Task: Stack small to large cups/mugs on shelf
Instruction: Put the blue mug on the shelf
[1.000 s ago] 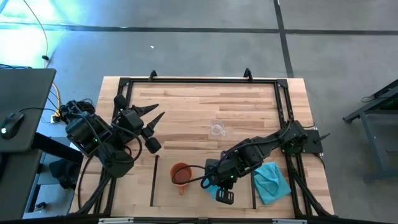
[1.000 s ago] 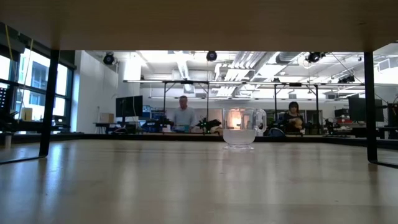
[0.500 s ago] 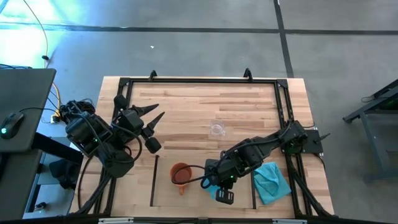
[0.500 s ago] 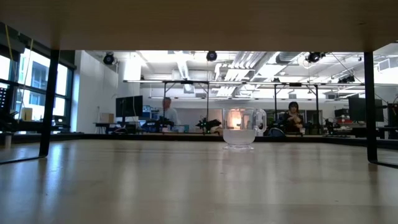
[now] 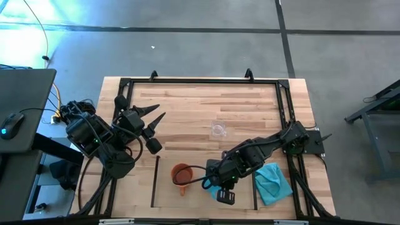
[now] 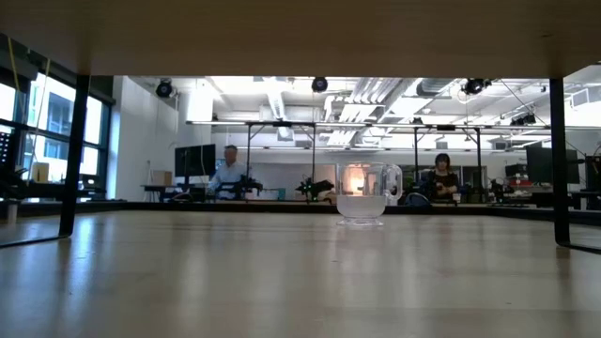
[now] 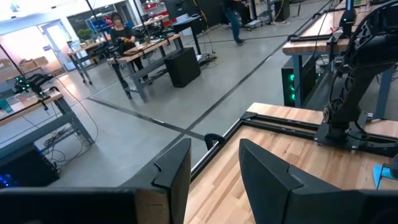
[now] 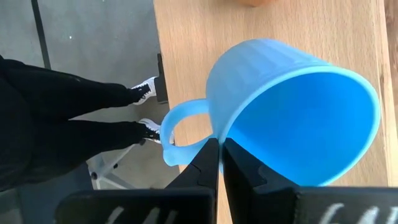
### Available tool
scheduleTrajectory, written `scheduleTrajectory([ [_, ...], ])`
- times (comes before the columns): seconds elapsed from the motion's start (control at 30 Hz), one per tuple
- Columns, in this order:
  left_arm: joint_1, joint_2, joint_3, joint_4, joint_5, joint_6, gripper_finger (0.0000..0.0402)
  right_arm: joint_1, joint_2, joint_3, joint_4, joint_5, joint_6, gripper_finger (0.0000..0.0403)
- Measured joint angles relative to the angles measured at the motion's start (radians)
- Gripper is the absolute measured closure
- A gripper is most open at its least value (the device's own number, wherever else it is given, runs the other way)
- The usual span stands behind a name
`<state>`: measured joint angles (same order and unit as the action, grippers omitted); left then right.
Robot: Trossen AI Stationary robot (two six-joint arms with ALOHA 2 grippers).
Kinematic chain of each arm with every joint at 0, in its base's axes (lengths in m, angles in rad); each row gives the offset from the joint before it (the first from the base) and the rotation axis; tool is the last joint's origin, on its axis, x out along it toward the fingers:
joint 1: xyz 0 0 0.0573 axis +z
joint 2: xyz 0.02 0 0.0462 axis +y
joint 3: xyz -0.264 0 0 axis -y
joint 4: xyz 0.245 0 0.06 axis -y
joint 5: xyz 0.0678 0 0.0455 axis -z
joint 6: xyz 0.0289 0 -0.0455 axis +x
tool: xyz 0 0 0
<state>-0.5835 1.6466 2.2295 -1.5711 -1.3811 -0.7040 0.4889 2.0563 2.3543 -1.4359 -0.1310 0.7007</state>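
From above, the right gripper (image 5: 220, 187) sits over the shelf (image 5: 200, 197) at the table's six o'clock edge, its fingers (image 8: 208, 163) pinched together on the rim of the blue mug (image 8: 292, 112), next to the handle. The orange mug (image 5: 182, 174) stands on the shelf just at nine o'clock of that gripper. The glass cup (image 6: 364, 194) stands alone near the table's middle, toward twelve o'clock from both mugs. A teal cloth (image 5: 272, 181) lies at three o'clock of the right gripper. The left gripper (image 5: 153, 116) waits at the table's nine o'clock side, jaws spread and empty.
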Motion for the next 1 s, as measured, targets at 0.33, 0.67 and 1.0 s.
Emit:
scheduleTrajectory([
  [0.33, 0.0, 0.0, 0.0, 0.0, 0.0, 0.0, 0.0277, 0.0, 0.0, 0.0, -0.049, 0.006, 0.024, 0.0403],
  [0.67, 0.0, 0.0, 0.0, 0.0, -0.004, 0.0, 0.0277, 0.005, 0.0, 0.0, -0.049, -0.047, 0.046, 0.0403],
  [1.0, 0.0, 0.0, 0.0, 0.0, -0.026, 0.013, 0.0277, 0.005, -0.002, 0.002, -0.137, -0.042, 0.05, 0.0403],
])
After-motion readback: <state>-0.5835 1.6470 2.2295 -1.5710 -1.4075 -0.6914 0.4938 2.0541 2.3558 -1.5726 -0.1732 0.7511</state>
